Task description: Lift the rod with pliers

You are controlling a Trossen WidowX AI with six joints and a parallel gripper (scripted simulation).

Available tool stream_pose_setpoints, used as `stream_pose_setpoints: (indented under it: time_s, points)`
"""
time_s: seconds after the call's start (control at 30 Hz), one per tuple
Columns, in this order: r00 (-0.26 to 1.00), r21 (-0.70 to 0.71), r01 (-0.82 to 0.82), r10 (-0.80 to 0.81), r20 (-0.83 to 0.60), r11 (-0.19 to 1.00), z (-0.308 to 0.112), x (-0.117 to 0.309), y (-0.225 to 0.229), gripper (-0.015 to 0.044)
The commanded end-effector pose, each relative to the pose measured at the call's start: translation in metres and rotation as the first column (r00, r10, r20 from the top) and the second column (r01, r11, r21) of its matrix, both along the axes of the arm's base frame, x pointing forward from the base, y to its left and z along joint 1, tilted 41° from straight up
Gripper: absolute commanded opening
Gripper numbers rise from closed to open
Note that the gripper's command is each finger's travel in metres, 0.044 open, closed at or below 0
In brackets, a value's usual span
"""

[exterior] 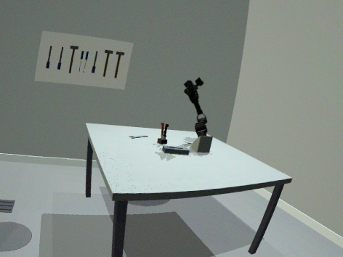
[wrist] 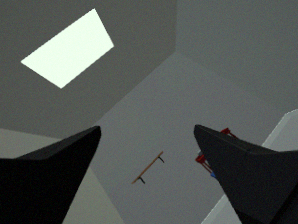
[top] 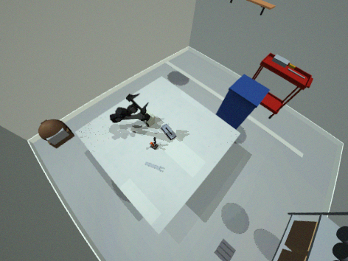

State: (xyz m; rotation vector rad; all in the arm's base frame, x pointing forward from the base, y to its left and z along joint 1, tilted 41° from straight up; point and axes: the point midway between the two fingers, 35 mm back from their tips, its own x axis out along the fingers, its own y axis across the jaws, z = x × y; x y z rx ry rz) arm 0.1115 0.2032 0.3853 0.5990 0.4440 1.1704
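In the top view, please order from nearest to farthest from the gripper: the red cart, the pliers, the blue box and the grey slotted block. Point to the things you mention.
1. Pliers (top: 152, 144) (exterior: 162, 130) and grey slotted block (top: 170, 135) (exterior: 176, 151), both on the table: too close to call.
2. Blue box (top: 248, 90) (wrist: 213, 175), beyond the table's edge.
3. Red cart (top: 284, 74) (wrist: 201, 159), behind the box.

So on the table (top: 140, 155) (exterior: 171, 170), the pliers (exterior: 164, 131) stand upright in their holster (top: 154, 147) (exterior: 162, 141). In the exterior view the wrench (exterior: 138, 136) lies left of that, and the channel block (top: 170, 132) (exterior: 176, 150) sits just in front, a bit to the right.
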Motion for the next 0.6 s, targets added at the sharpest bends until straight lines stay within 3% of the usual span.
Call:
stream_pose_setpoints:
  time_s: [0.0, 0.2, 0.43, 0.57]
  points:
    - [0.936, -0.054, 0.316, -0.302, 0.180, 0.947, -0.015, 0.075, -0.022, 0.0440]
    - [0.680, -0.108, 0.696, -0.603, 0.417, 0.710, -0.035, 0.157, -0.091, 0.0440]
    - [0.323, -0.154, 0.944, -0.717, 0.618, 0.292, -0.061, 0.203, -0.197, 0.0440]
    - [0.303, -0.156, 0.951, -0.716, 0.628, 0.266, -0.062, 0.204, -0.203, 0.0440]
